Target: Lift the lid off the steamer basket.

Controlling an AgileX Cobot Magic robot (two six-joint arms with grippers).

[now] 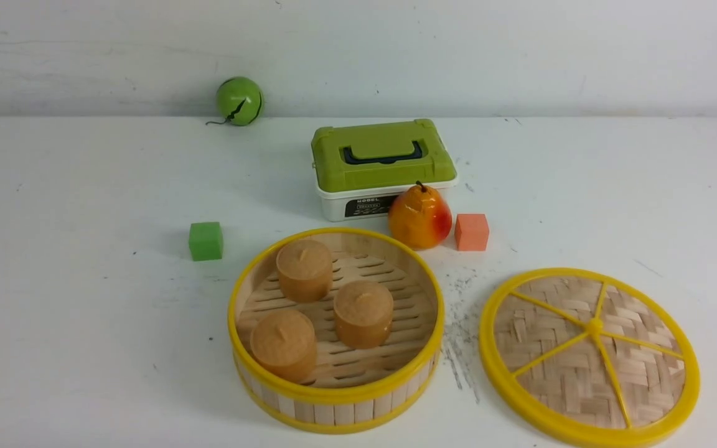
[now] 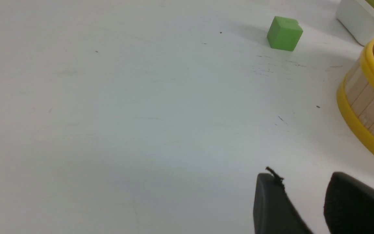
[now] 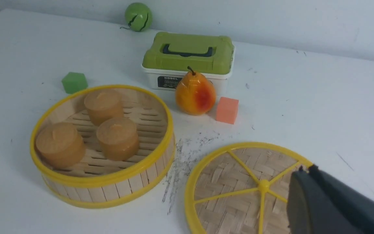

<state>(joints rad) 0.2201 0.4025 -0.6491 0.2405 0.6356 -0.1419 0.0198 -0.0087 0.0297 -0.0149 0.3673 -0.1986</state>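
Note:
The steamer basket stands open at the front centre, with three brown round cakes on its slatted floor. The lid lies flat on the table to the right of the basket, apart from it. Neither gripper shows in the front view. In the right wrist view my right gripper is shut and empty, above the edge of the lid; the basket shows there too. In the left wrist view my left gripper is open and empty over bare table, beside the basket's wall.
A white box with a green lid stands behind the basket, with a pear and an orange cube in front of it. A green cube lies to the left and a green ball at the back wall.

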